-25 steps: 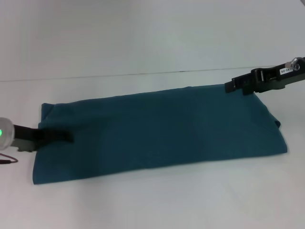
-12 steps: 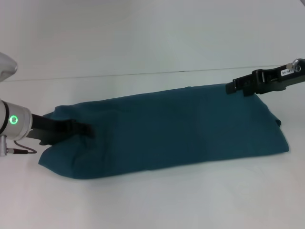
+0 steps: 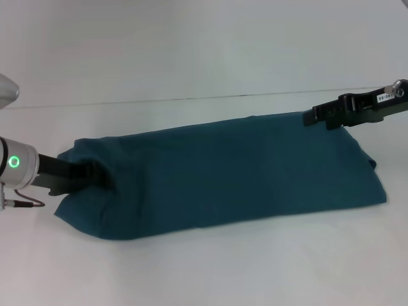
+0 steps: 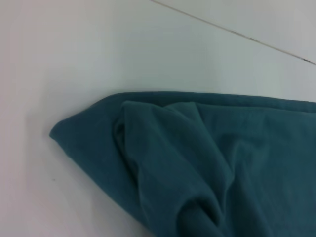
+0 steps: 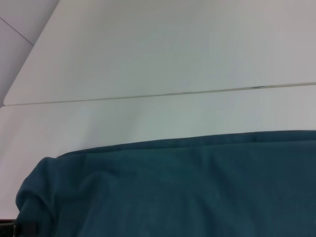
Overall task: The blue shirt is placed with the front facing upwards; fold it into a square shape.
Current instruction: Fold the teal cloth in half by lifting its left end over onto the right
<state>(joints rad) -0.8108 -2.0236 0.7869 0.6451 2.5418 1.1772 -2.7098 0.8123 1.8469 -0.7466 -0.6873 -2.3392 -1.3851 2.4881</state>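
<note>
At the shirt's left end, the left pincer (image 3: 95,173) was closing on the blue shirt (image 3: 236,169), its tip buried in a bunched, raised fold of cloth. Across at the far right corner, the right pincer (image 3: 310,116) touched the shirt's edge; it was open. Between them the shirt lay as a long folded band across the white tabletop (image 3: 204,57), flat over most of its length and rumpled near the left pincer.
</note>
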